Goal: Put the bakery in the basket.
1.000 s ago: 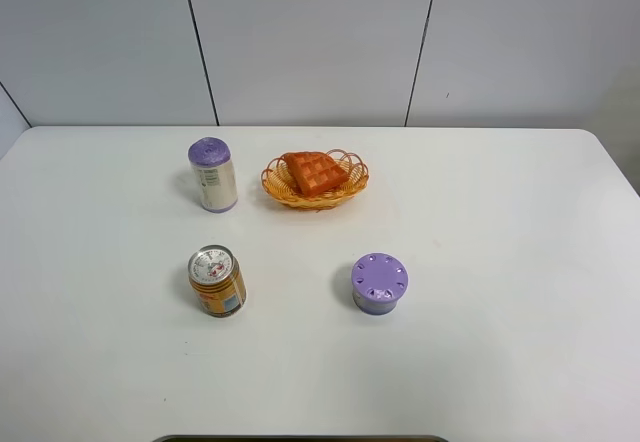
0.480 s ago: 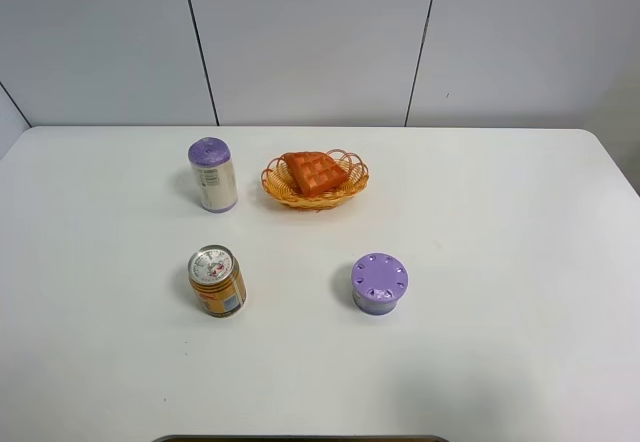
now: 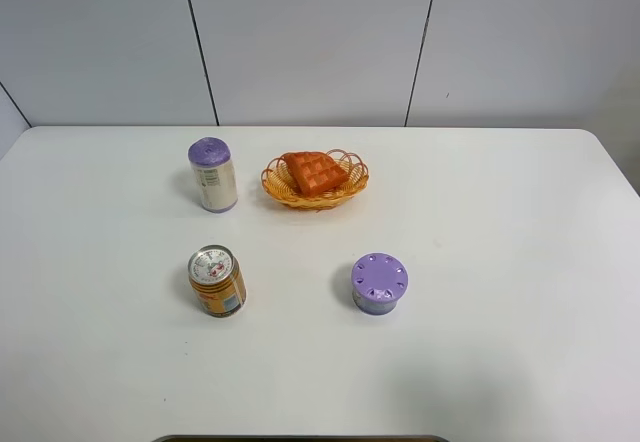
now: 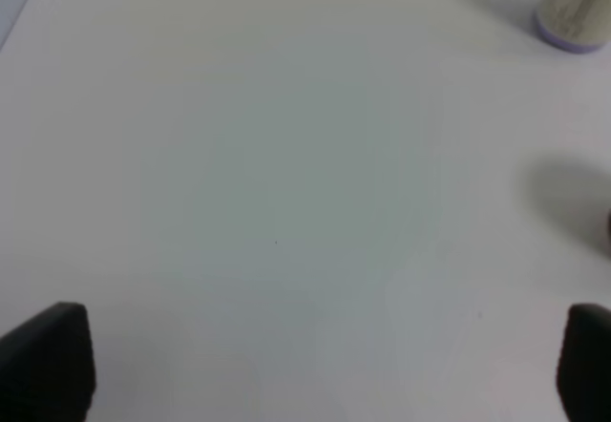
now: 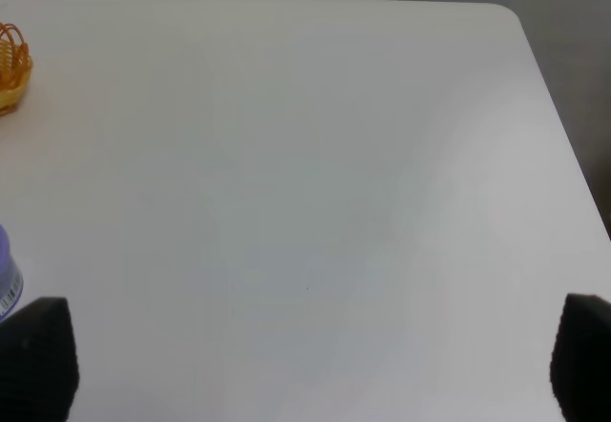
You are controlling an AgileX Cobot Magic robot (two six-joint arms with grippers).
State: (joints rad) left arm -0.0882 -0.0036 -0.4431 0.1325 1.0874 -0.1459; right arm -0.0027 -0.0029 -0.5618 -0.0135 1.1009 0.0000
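On the smooth white table (image 3: 500, 292), before grey wall panels, the oval woven wicker basket (image 3: 347, 188) with its looped rim holds the orange-brown, grid-dimpled bakery (image 3: 314, 173), while the left gripper (image 4: 305, 365) and right gripper (image 5: 305, 365) both hang spread wide, empty.

Left gripper (image 4: 320, 365), right gripper (image 5: 310, 360): only fingertips in frame. Basket (image 5: 11, 64), purple tub (image 5: 6, 274): cropped beside right gripper.
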